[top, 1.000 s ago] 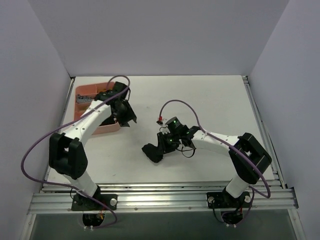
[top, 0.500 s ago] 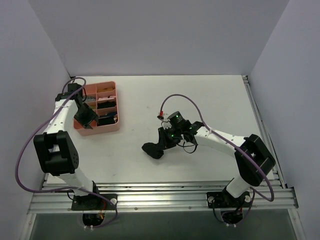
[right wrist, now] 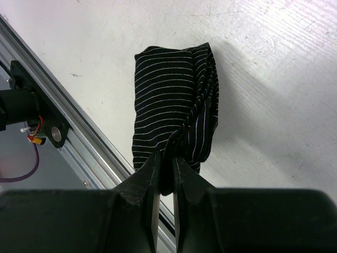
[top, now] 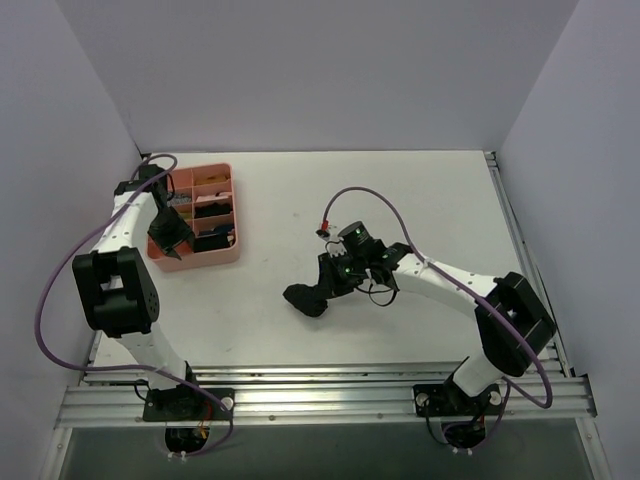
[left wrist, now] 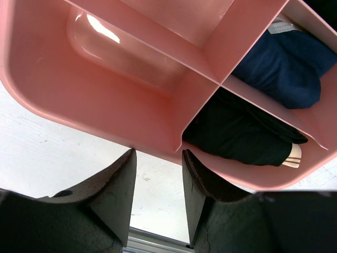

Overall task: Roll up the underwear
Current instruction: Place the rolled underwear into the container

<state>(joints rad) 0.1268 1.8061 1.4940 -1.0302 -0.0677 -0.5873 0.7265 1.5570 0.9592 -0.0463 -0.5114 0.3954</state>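
Your right fingers (right wrist: 152,179) are pinched almost shut on the underwear (right wrist: 176,110), catching only a thin bunch of cloth at the end of the bundle nearest the wrist. The garment is held up off the white surface (right wrist: 263,79) as a loose, thick roll, black with fine pale stripes. It hangs above the near middle of the surface, close to the metal rail (right wrist: 89,153) at the front edge and well apart from the pink tray (top: 215,258).

Your left fingers (left wrist: 118,184) stand about halfway open with nothing in them, poised at the near corner of the tray. The tray's outer wall (left wrist: 79,110) lines up with the gap between them. You cannot tell from here whether they touch it.

The main risk is the grip itself. You hold one fold, not the whole roll, so a further lift will likely let the far layers hang down and unwind. Pulling toward yourself could bring the cloth up against the rail. If the pinch loosens at all, the thin fold can slip out.

On the left, a small drop or sideways shift could nudge the tray or tip its corner, disturbing the dark blue roll (left wrist: 284,63) and the black roll (left wrist: 237,137) already in their compartments.
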